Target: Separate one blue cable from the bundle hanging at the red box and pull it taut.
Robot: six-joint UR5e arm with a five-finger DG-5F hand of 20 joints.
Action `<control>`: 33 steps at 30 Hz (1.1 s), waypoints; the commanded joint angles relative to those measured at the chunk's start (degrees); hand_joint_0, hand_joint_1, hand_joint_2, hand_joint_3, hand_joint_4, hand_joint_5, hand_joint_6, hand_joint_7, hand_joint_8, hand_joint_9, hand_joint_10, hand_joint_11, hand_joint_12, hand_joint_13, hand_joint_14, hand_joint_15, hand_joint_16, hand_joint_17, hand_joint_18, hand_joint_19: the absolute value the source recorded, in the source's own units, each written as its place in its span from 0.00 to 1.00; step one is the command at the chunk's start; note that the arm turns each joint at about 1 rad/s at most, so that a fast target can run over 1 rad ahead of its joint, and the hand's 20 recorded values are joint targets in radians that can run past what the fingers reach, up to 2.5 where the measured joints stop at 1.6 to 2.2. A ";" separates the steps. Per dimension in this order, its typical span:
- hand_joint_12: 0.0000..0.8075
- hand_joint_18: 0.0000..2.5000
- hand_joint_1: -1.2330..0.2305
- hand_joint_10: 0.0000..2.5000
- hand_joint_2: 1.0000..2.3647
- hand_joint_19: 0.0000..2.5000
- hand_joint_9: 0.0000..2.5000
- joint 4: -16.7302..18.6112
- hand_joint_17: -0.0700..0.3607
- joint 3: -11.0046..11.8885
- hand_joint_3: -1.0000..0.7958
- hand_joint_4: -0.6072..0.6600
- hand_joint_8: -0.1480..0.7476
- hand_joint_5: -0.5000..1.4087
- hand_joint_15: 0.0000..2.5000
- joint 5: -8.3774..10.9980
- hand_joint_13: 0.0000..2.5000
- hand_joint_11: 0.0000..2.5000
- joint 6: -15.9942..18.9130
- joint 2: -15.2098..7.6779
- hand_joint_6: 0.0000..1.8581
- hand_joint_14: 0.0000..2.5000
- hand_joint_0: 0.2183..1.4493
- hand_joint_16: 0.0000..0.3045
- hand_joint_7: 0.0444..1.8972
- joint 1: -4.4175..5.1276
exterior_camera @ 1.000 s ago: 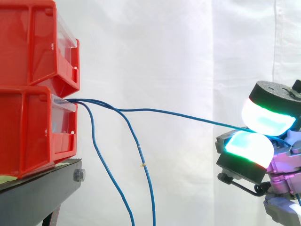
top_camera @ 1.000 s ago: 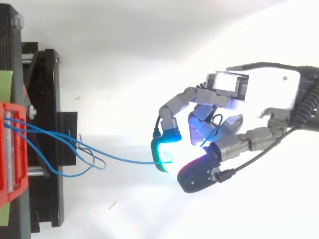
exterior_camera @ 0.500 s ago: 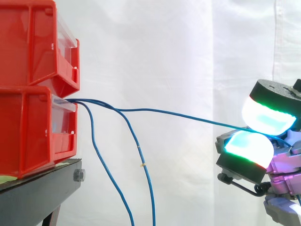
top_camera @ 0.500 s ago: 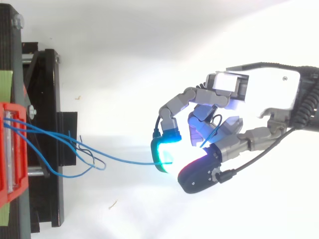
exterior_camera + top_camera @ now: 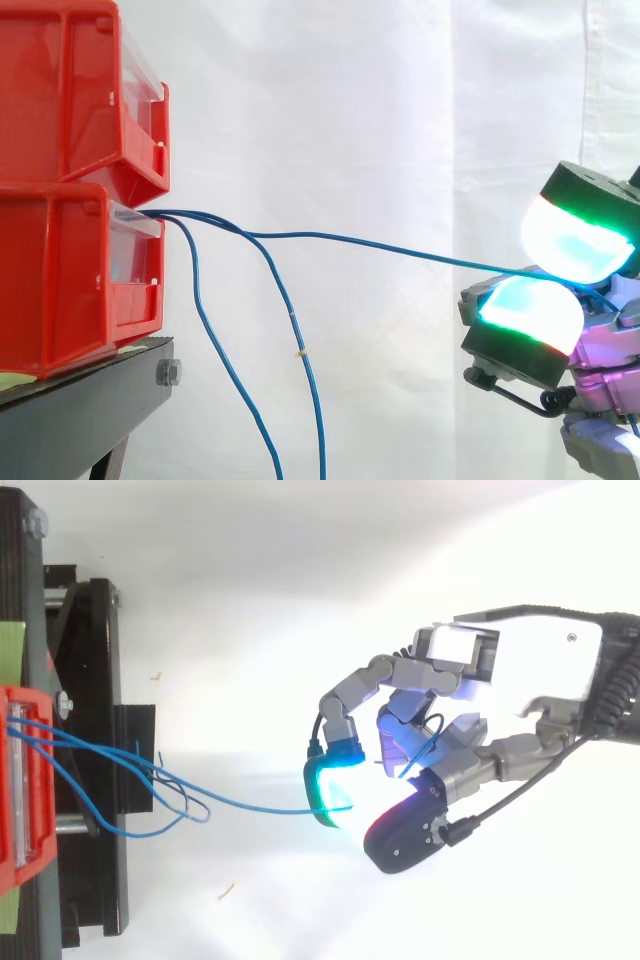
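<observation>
Three blue cables come out of the lower red bin (image 5: 70, 280) at its front lip. One blue cable (image 5: 380, 245) runs nearly straight to the right, sloping slightly down, into my hand (image 5: 530, 312). Its end passes between two glowing pads, a green-white one above and a cyan one below, which pinch it. From above, the same cable (image 5: 250, 807) bows gently toward my hand (image 5: 540, 665), and its loose tail curls inside the curled fingers. The other two cables (image 5: 300, 350) hang down from the bin, out of the bottom of the side view.
A second red bin (image 5: 80, 90) is stacked on the lower one, both on a black stand (image 5: 90, 400). From above, the stand's black frame (image 5: 90, 730) lies at the left, with cable loops over it. A white curtain is behind.
The upper pad has shifted slightly right and up in the side view. In the top view the dark fingertip has dropped a little and the cable bows slightly more.
</observation>
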 commanded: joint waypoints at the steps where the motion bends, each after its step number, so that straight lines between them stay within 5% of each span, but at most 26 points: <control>1: 0.49 0.43 0.44 0.64 0.00 0.34 0.39 0.00 0.44 -0.06 0.28 0.62 0.53 0.15 0.63 0.00 0.49 0.62 0.00 0.08 0.49 0.53 0.35 0.18 0.61 0.01; 33: 0.53 0.44 0.39 0.68 0.00 0.33 0.39 0.00 0.48 0.03 0.28 0.65 0.57 0.15 0.60 0.00 0.49 0.60 0.00 0.00 0.48 0.56 0.23 0.20 0.60 0.01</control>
